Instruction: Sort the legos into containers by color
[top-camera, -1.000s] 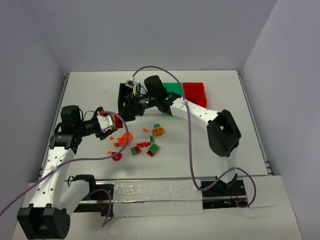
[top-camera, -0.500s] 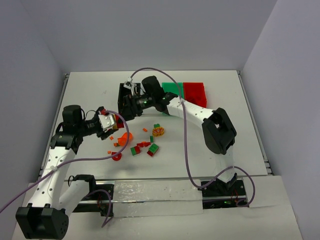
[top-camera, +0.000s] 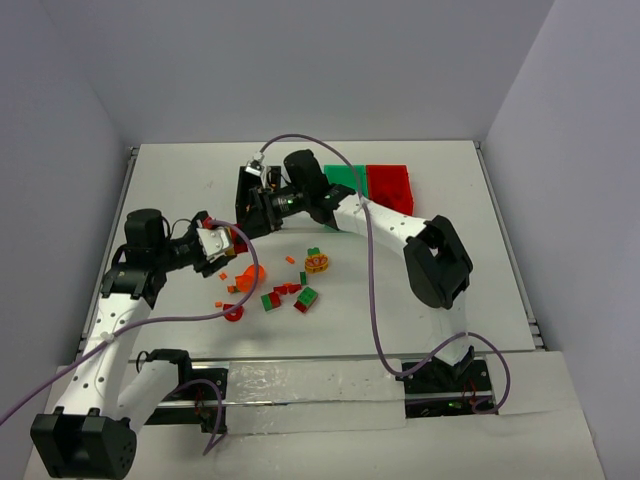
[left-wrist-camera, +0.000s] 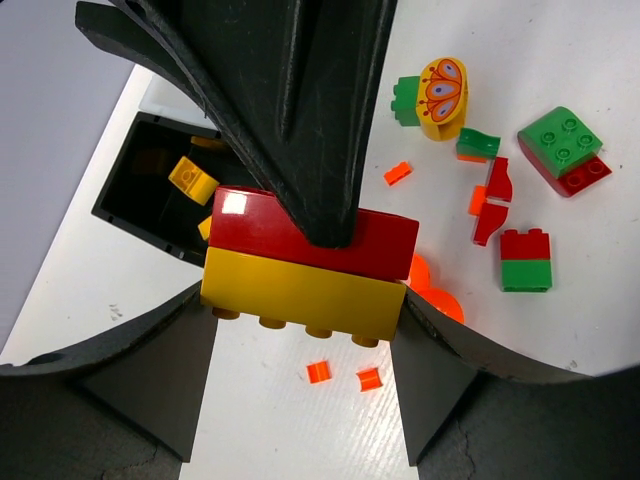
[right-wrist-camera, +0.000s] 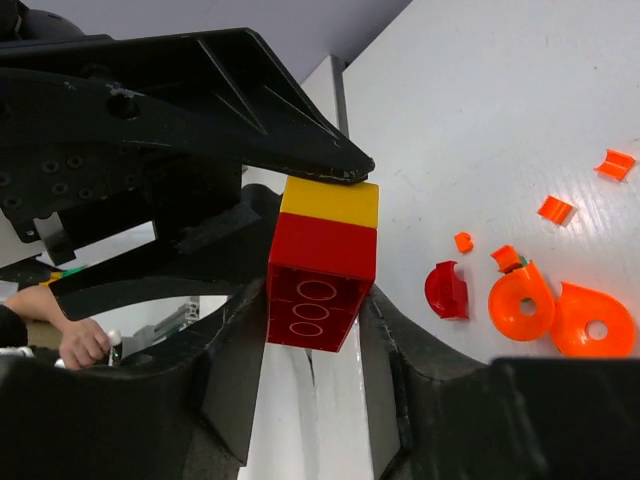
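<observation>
Nearest the arm bases, loose legos (top-camera: 270, 300) lie scattered on the white surface (top-camera: 180, 180): red-and-green bricks, a red round piece, orange discs and a yellow butterfly piece (left-wrist-camera: 443, 95). Just beyond hangs a two-brick stack (left-wrist-camera: 310, 265), glossy red on studded yellow. The left gripper (left-wrist-camera: 305, 300) clamps the ends of the yellow half, and the right gripper (right-wrist-camera: 315, 310) is closed on the sides of the red half. Behind sits the black bin (left-wrist-camera: 145, 165), holding yellow pieces (left-wrist-camera: 193, 178). The green bin (top-camera: 345, 177) and red bin (top-camera: 390, 185) stand side by side farthest back.
</observation>
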